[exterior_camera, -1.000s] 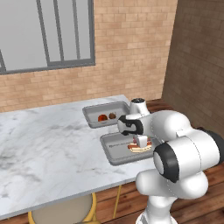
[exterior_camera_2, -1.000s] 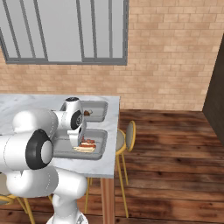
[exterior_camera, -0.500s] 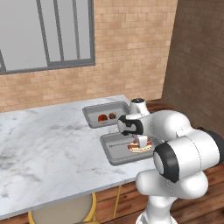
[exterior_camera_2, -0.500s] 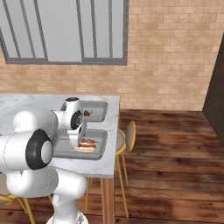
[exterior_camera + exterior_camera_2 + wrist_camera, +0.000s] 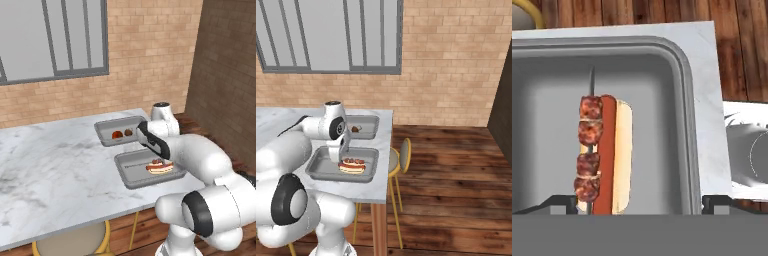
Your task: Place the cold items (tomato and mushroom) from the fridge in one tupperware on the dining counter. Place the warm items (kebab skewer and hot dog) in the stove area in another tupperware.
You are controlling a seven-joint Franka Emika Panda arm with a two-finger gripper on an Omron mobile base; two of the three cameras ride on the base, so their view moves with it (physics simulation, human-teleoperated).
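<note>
Two grey tupperware trays sit on the marble dining counter [image 5: 60, 165]. The far tupperware [image 5: 107, 125] holds the red tomato [image 5: 117, 134] and the brown mushroom [image 5: 128, 132]. In the near tupperware [image 5: 687, 100] the kebab skewer [image 5: 588, 155] lies on the hot dog's bun, beside the sausage. My gripper [image 5: 639, 204] hangs just above them, open, its fingertips [image 5: 562, 204] wide apart on either side of the food and holding nothing. From the right, the gripper [image 5: 340, 155] stands over the hot dog [image 5: 352, 167].
The near tray sits close to the counter's end edge [image 5: 385, 145], with wooden floor beyond. A yellow-framed stool [image 5: 398, 155] stands by that end and another [image 5: 75, 245] under the front edge. A brick wall and a window are behind.
The jaws have spread wide over the near tray, and the food rests in the tray. The arm has clearly moved.
</note>
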